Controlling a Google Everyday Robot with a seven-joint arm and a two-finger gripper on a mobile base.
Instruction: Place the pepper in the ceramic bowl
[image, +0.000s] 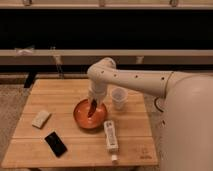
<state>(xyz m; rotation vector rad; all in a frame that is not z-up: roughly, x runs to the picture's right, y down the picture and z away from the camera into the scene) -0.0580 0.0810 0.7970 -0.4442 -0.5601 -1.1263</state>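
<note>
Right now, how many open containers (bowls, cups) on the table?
2. The ceramic bowl sits mid-table, under the gripper, which has let go of the pepper. The translucent cup stands just right of the bowl. The arm may hide something behind it.

Wooden slatted table (75, 150), we list: ceramic bowl (85, 119) under gripper (93, 106), white cup (118, 98) to its right, tube (111, 137) below-right, black phone (55, 144) and pale block (41, 118) to its left.
</note>
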